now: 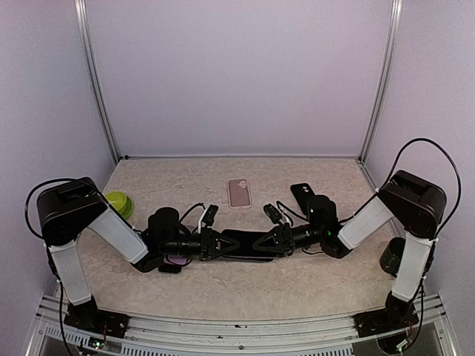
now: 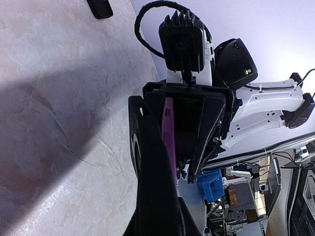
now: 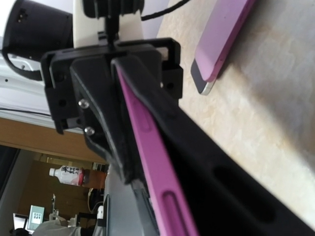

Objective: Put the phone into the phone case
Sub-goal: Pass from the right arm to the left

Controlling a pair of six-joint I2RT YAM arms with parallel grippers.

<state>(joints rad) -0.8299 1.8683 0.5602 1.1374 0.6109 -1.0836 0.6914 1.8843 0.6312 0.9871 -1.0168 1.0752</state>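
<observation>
Left pincer (image 1: 213, 245) | clamps phone (image 1: 245, 246) end (edge-on) | right pincer (image 1: 273, 242) at opposite end

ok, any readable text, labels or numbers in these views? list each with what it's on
Nothing legible.
Bottle label, right wrist view background: print, too blurred to read.
Small sign below it: too small to read.
Phone case, phone: no markings visible.

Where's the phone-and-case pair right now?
Top view, centre of the table toward the near edge: the phone-and-case pair spans between the left claw and the right claw, with the pink handset lying behind it.
</observation>
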